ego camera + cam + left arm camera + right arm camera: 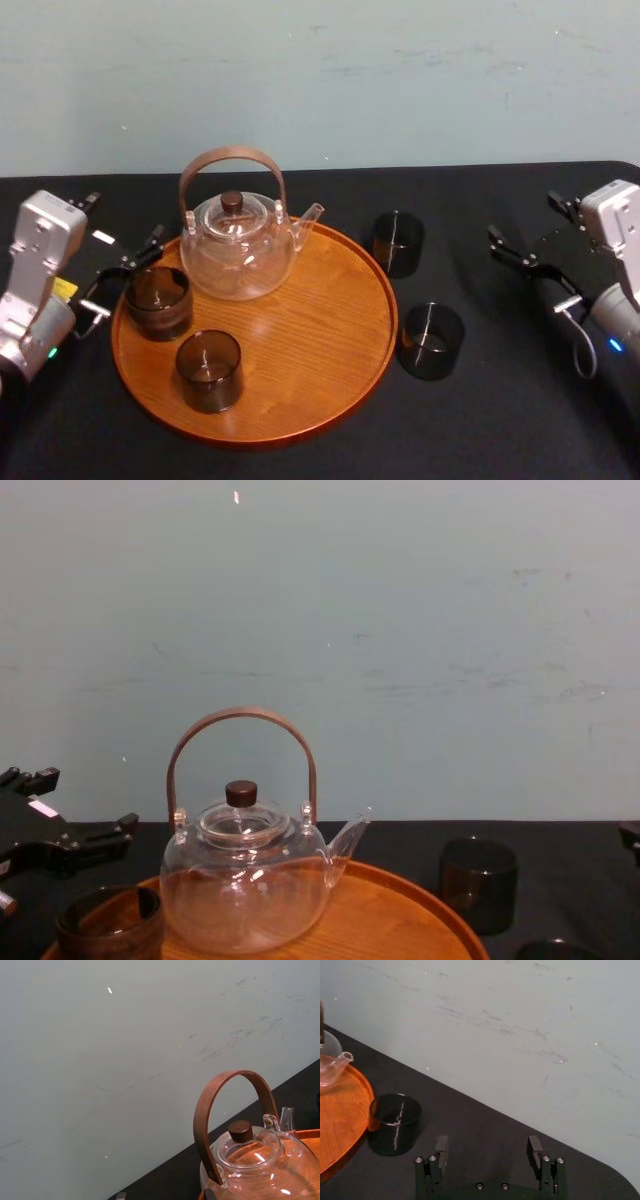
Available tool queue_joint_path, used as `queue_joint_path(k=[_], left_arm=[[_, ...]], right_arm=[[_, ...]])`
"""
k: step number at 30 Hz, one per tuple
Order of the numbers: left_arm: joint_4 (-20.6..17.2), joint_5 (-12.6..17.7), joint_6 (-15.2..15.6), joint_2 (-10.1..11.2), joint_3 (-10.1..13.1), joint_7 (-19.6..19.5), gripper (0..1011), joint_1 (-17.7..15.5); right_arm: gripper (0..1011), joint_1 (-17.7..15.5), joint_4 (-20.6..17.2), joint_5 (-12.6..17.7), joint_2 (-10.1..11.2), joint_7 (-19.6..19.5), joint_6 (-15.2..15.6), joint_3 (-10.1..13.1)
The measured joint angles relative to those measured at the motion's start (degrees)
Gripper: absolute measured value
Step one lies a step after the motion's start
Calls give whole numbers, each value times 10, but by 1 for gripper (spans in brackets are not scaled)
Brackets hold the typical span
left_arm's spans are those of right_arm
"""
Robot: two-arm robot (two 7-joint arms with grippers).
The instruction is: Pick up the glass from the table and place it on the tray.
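Two dark glasses stand on the black table [520,420] right of the tray: a far glass [398,242] [478,880] [395,1122] by the rim and a near glass [432,340]. The round wooden tray [300,340] [400,920] carries a glass teapot [238,245] and two more dark glasses [158,300] [209,370]. My right gripper [520,262] [488,1152] hovers open over the table, right of both table glasses, holding nothing. At the tray's left edge my left gripper [125,272] [60,840] stands open beside the left tray glass.
A pale wall runs behind the table. The teapot's tall brown handle [230,1105] rises above the tray's back left. Bare black cloth lies between the right gripper and the table glasses, and along the front edge.
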Motion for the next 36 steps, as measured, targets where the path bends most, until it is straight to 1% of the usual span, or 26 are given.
queue_joint_path(k=[3, 9, 10, 12, 16, 22, 29, 36], left_arm=[[0, 0, 0, 0, 0, 0, 1001, 0], [0, 0, 0, 0, 0, 0, 1001, 0], [0, 0, 0, 0, 0, 0, 1001, 0], [0, 0, 0, 0, 0, 0, 1001, 0], [0, 0, 0, 0, 0, 0, 1001, 0], [0, 0, 0, 0, 0, 0, 1001, 0], [0, 0, 0, 0, 0, 0, 1001, 0], [0, 0, 0, 0, 0, 0, 1001, 0]], right_arm=[[1002, -12, -13, 12, 7, 15, 6, 9], [1002, -47, -52, 39, 31, 52, 16, 32], [1002, -47, -52, 39, 31, 52, 16, 32], [1002, -64, -67, 49, 40, 64, 19, 41], [1002, -83, -82, 59, 49, 75, 25, 50], [1002, -125, -113, 77, 71, 99, 53, 65], [1002, -154, -133, 86, 86, 123, 81, 73], [1002, -170, -145, 87, 96, 151, 99, 73]])
